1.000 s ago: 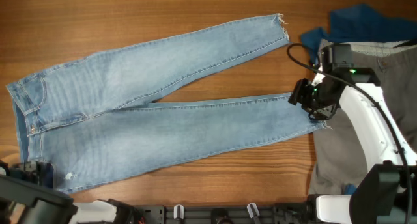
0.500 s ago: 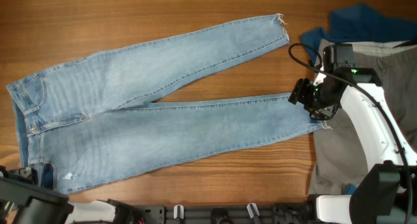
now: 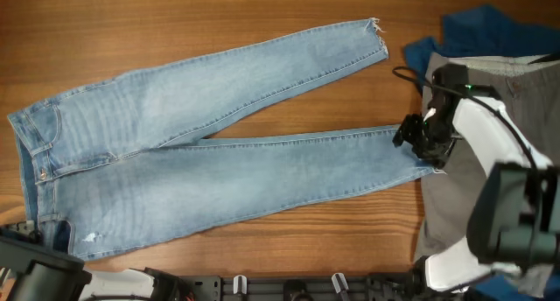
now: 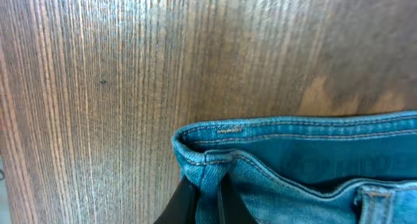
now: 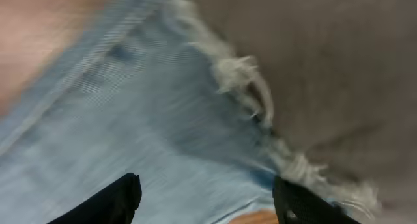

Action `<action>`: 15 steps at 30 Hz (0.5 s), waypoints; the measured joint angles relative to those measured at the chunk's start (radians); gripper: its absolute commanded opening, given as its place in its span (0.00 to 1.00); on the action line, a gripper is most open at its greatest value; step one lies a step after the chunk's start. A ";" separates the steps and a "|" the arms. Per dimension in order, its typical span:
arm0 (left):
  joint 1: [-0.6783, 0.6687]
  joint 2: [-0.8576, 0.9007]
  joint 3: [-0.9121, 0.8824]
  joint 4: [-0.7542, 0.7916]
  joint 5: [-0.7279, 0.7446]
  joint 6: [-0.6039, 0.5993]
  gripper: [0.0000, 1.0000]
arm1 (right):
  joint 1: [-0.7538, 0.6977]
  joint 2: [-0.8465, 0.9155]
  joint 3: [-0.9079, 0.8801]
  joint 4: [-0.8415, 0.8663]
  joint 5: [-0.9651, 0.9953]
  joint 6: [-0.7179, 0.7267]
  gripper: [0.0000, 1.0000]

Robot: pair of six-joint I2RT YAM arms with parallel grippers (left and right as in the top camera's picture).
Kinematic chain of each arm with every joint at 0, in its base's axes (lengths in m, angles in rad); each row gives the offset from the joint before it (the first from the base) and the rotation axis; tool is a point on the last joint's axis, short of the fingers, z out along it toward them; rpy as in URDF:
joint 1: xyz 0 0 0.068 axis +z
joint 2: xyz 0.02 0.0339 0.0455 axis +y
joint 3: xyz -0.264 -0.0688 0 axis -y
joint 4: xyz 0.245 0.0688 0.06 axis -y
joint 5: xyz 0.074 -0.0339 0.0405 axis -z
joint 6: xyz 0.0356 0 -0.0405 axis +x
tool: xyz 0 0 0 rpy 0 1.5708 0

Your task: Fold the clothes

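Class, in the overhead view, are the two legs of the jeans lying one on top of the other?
No, the jeans lie with legs spread in a V, bare table showing between them.

One pair of light-blue denim jeans [image 3: 219,161] with frayed hems, toward nine o'clock. One pair of grey-beige trousers [image 3: 446,213] at four. One deep blue garment [image 3: 490,34] at two. Two robot arms: right arm [image 3: 490,135] at three, left arm [image 3: 31,270] at seven.

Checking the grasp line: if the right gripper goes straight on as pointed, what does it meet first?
Likely the jeans' lower leg, just inside its frayed hem; the right gripper is open over it. Depth is blurred.
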 measured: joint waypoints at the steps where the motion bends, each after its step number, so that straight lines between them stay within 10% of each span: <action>1: 0.000 0.000 0.006 -0.005 0.002 0.000 0.04 | -0.012 0.036 0.000 -0.014 0.000 0.003 0.50; 4: 0.000 -0.001 0.011 -0.008 0.013 0.000 0.04 | -0.038 0.108 0.007 -0.040 -0.011 0.003 0.48; 8: 0.000 -0.006 0.011 -0.008 0.018 0.000 0.04 | -0.045 0.112 0.008 -0.061 -0.017 -0.056 0.17; 12: 0.000 -0.006 0.014 -0.007 0.022 0.000 0.04 | -0.053 0.113 0.036 -0.139 -0.087 -0.129 0.45; 15: 0.001 -0.008 0.022 -0.007 0.026 0.000 0.04 | -0.053 0.061 0.100 -0.212 -0.087 -0.140 0.46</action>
